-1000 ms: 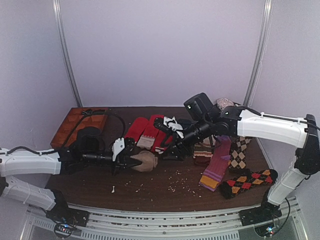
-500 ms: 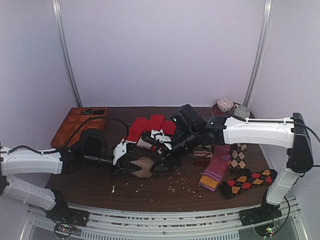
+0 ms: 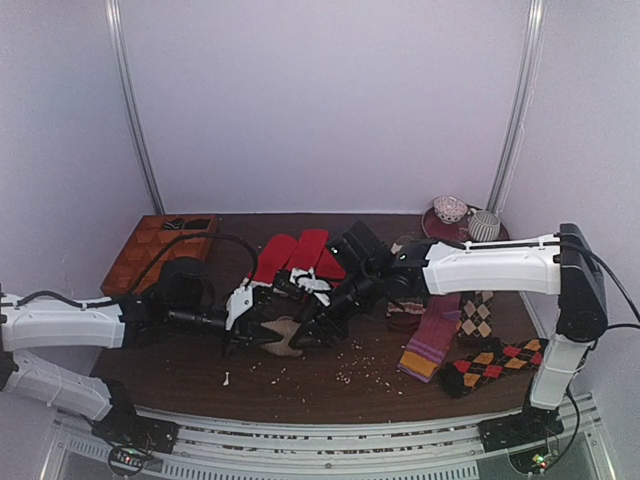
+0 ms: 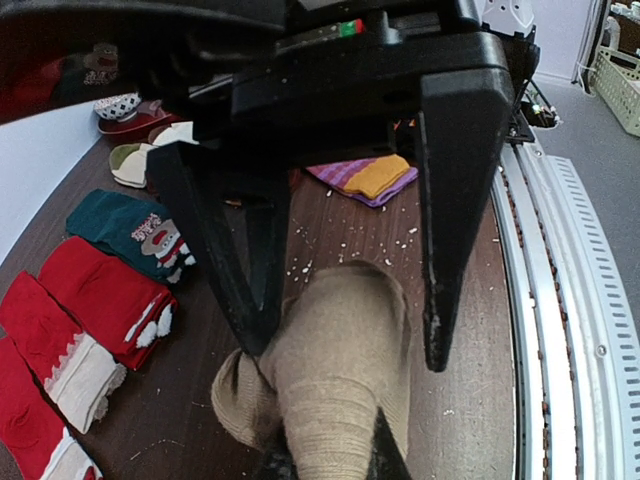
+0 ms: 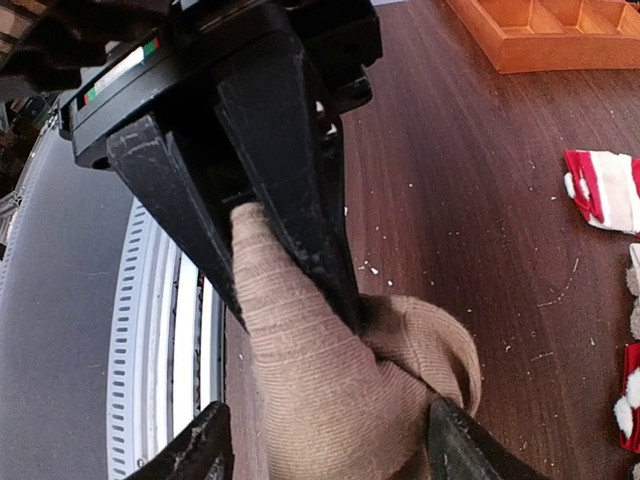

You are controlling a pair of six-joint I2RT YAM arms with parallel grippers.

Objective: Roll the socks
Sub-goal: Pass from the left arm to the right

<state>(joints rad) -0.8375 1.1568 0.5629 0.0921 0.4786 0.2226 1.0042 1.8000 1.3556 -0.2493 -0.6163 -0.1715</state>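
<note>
The big change is on the right side. 1 second ago the right gripper (image 3: 318, 322) was up over the red socks (image 3: 300, 250), away from the work. Now it has come down low and moved across to the socks (image 3: 290, 338), the tan bundle that is held up above the table (image 3: 200, 378) near the front, a bit left of the middle. The left gripper (image 3: 262, 326) has hardly moved. It is pinched tight on the socks and has kept them in nearly the same spot. In the left wrist view the right gripper (image 4: 345, 350) stands wide, with 1 finger on each side of the socks (image 4: 335, 390), and neither finger seems to press yet. In the right wrist view the left gripper (image 5: 290, 300) bites a fold at the top of the socks (image 5: 330, 380), and the bundle fills the gap between the right gripper's own 2 fingers. So the reach looks done, and the 2 grippers now meet at the same bundle. I think this means the right one is ready to close and take hold, so the 2 can turn or tuck the socks together. The socks look bunched up but not yet a neat ball, so the roll is only partly made. The fingers of both grippers are very close, so they could bump when the right one shuts
</note>
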